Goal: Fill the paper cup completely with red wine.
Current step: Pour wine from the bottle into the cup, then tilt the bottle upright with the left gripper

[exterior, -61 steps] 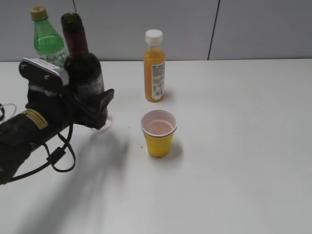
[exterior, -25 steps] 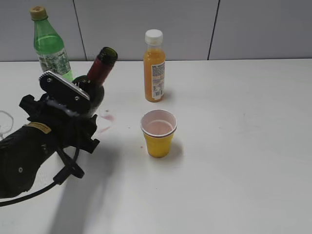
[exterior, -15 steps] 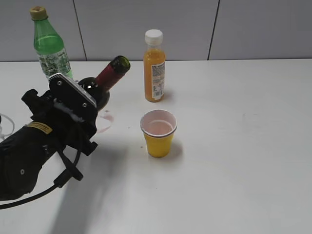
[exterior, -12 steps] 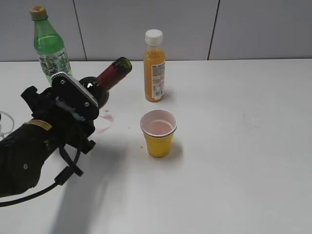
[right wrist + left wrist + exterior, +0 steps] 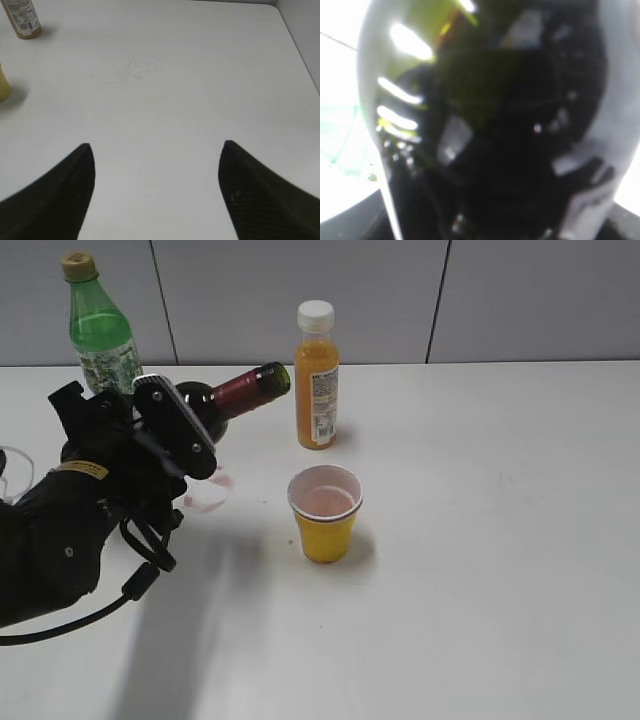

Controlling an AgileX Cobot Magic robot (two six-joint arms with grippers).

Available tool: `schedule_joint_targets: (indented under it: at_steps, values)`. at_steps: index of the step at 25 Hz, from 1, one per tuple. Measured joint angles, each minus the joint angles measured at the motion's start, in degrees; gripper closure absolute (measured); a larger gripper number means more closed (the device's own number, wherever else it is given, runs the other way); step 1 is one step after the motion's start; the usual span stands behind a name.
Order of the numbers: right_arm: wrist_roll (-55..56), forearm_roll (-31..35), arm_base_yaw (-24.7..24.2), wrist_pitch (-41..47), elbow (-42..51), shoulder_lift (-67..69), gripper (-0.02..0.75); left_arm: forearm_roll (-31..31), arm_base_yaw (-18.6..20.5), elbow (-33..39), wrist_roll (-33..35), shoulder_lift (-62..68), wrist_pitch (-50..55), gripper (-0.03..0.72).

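on the left stands a green bottle (image 5: 98, 332) at the back of the white table (image 5: 480, 580). just in front of it the left gripper (image 5: 165, 445) is closed around the fat belly of the wine bottle (image 5: 235, 395). the bottle is tipped almost flat and its open mouth points right, toward the orange juice bottle (image 5: 316, 375). in the left wrist view the dark glass fills nearly the whole picture, so it sits deep between the fingers. glass is hard, smooth and slippery, and a bottle with wine in it is probably heavy, so the belly is a good place to hold it. there is a pink stain (image 5: 208, 492) on the table under the gripper. the yellow paper cup (image 5: 325, 513) stands upright, to the right of the bottle mouth and nearer the camera. no wine is falling into it. it is light and soft, so a bump could knock it over. the right gripper (image 5: 156, 185) is wide open and holds nothing, over bare table well to the right.
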Motion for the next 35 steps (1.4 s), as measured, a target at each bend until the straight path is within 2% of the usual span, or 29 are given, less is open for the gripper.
schedule_joint_targets:
  at_steps: [8,20,27,35]
  values:
    - [0.0,0.04,0.0,0.0,0.0,0.0,0.153,-1.09,0.0,0.0,7.96,0.0,-4.11,0.137]
    - [0.0,0.04,0.0,0.0,0.0,0.0,0.153,1.14,0.0,0.0,10.67,0.0,-3.84,0.137]
    - [0.05,0.04,0.0,0.0,0.0,0.0,0.153,1.62,0.0,0.0,14.74,0.17,-3.79,0.137]
    - [0.05,0.04,0.0,0.0,0.0,0.0,0.153,4.86,0.0,-0.02,16.43,2.41,-4.24,0.137]
